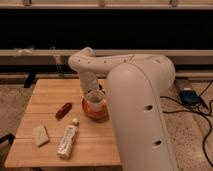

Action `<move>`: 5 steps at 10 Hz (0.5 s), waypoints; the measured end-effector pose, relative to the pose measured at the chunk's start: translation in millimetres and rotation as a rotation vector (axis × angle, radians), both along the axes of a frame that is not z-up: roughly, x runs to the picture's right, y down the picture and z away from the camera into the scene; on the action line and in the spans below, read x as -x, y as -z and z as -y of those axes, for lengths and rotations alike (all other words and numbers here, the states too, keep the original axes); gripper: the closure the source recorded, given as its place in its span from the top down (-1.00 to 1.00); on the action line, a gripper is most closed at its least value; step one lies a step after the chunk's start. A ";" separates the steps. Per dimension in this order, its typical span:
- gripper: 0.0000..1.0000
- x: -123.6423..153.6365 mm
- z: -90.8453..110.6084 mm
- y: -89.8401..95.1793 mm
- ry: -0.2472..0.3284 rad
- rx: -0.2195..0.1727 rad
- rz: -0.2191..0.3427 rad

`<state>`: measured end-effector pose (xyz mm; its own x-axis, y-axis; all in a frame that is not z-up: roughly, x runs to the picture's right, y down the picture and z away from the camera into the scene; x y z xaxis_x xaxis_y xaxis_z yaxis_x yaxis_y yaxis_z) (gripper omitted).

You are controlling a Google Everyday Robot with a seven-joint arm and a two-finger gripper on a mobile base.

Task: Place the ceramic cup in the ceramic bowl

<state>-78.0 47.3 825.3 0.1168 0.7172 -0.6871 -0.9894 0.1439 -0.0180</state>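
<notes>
End effector half-hidden over ceramic bowl.

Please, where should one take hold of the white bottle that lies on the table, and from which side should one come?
Probably from above, across the middle of its body. The white bottle lies flat on the wooden table, cap away from the camera, so its long sides are exposed. The tan block lies to its left, apart from it. The gripper is busy at the ceramic bowl.
</notes>
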 end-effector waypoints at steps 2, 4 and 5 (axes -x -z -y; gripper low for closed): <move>0.60 5.4 4.4 7.5 0.010 -0.010 0.015; 0.60 4.7 21.0 25.2 0.016 -0.051 0.026; 0.60 3.8 28.2 34.3 0.009 -0.066 0.029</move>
